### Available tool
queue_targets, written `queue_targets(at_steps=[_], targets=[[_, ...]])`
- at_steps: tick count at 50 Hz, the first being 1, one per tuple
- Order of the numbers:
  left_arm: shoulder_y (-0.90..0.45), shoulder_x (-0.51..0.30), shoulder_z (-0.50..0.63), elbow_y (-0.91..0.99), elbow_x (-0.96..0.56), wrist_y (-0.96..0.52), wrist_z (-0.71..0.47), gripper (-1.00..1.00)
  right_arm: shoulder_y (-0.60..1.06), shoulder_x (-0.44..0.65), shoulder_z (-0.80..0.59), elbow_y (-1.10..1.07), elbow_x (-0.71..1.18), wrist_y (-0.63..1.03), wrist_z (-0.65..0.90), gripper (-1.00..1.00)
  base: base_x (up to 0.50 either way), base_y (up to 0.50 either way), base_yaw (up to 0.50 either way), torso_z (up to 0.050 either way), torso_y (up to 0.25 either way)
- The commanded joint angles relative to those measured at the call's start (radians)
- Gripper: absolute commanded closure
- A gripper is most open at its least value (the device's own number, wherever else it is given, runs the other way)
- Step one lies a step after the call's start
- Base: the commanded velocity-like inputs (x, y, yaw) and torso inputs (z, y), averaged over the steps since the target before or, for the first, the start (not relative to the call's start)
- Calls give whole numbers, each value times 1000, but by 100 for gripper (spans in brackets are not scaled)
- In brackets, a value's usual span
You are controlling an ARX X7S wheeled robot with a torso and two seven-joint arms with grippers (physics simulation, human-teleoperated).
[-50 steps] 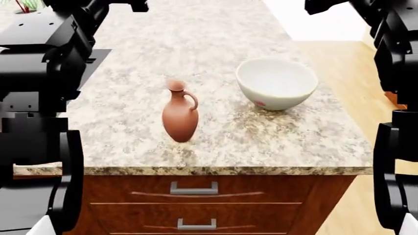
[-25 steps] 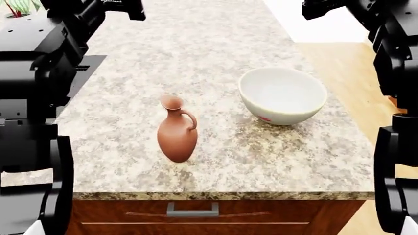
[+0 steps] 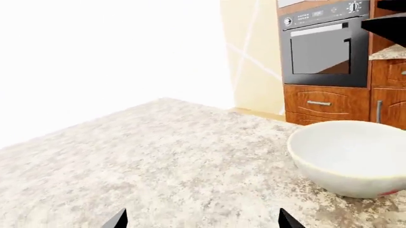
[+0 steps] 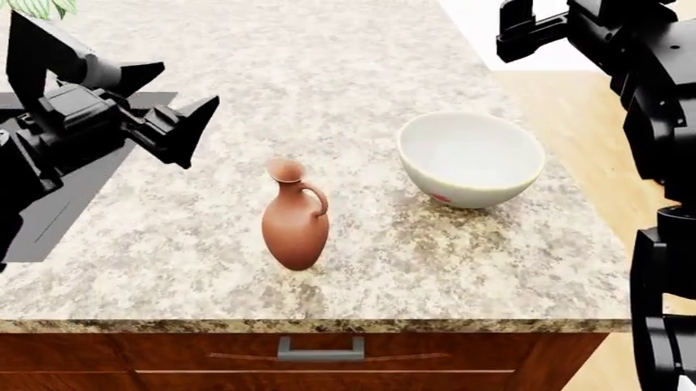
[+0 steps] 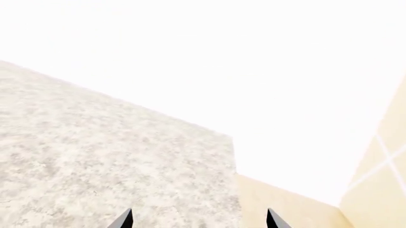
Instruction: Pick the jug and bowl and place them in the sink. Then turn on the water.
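While the jug point(image 4: 295, 220) stands upright mid-counter point(image 4: 359, 73), the bowl point(image 4: 470, 158) sits well apart to its right. Left gripper point(image 4: 174, 106) fingers spread, empty, hovering left of jug. Right gripper point(image 5: 198, 221) fingers likewise apart.

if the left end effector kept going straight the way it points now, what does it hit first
Probably nothing at once. The left end effector, open, aims over bare countertop; the bowl sits off to one side, likely just outside its line, though depth is unclear.
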Motion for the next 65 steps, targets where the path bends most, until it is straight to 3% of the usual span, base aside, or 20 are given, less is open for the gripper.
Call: queue_targets(at_steps=[1,12,37,65], targets=[[214,-138,-59,141,-93,-8,108,-100,-10,-2,-6,-4,6,-1,-6,-100,0,0,0,0,0],[341,-168,-110,240,-175,-43,118,-100,-11,-10,-10,-19,11,6,-4,-100,0,0,0,0,0],[299,-103,-37,301,-267,-99,191,-100,-8,-18,-14,-11,14,1,5,-100,0,0,0,0,0],[190,-6,56,129,-211,-53,235,-100,11,-13,-20,-16,16,21,10,-100,0,0,0,0,0]])
